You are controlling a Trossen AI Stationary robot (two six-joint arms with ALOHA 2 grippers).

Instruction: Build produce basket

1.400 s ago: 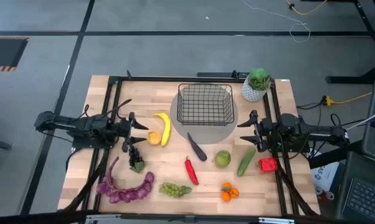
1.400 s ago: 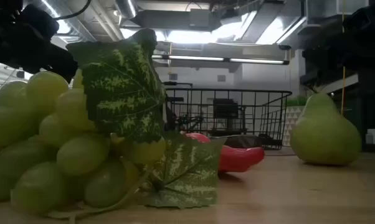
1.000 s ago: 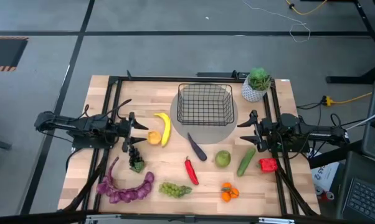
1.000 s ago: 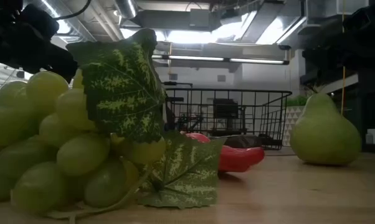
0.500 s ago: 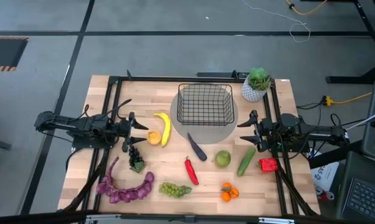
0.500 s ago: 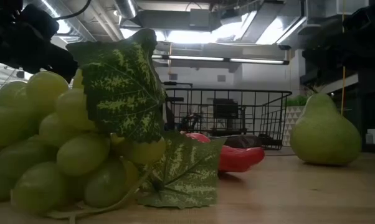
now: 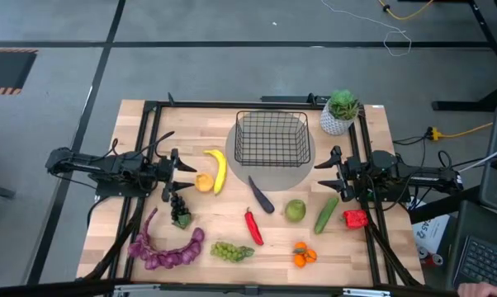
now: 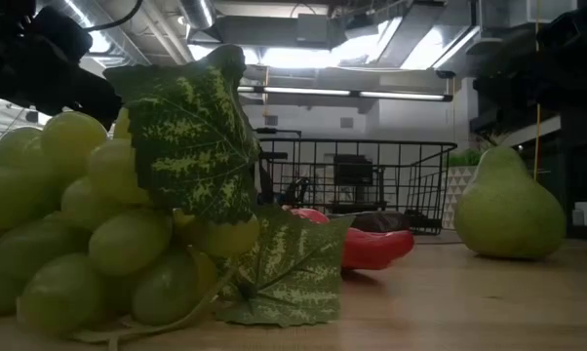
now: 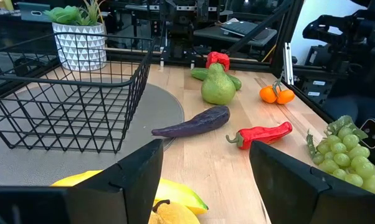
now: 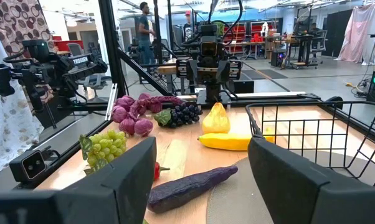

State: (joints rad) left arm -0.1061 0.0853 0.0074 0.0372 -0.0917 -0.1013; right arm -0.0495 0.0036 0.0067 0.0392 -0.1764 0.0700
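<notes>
The black wire basket stands on a grey round mat at the table's far middle. The produce lies on the wood nearer me: banana, eggplant, red chili, green pear-shaped fruit, cucumber, oranges, green grapes, purple grapes. My left gripper hovers open at the table's left, level, just left of the banana. My right gripper hovers open at the right, beside the mat. Nothing is between either pair of fingers.
A green plant in a white pot stands at the far right corner. A small yellow fruit and dark grapes lie close to my left gripper, a red pepper near my right arm. A black frame rims the table.
</notes>
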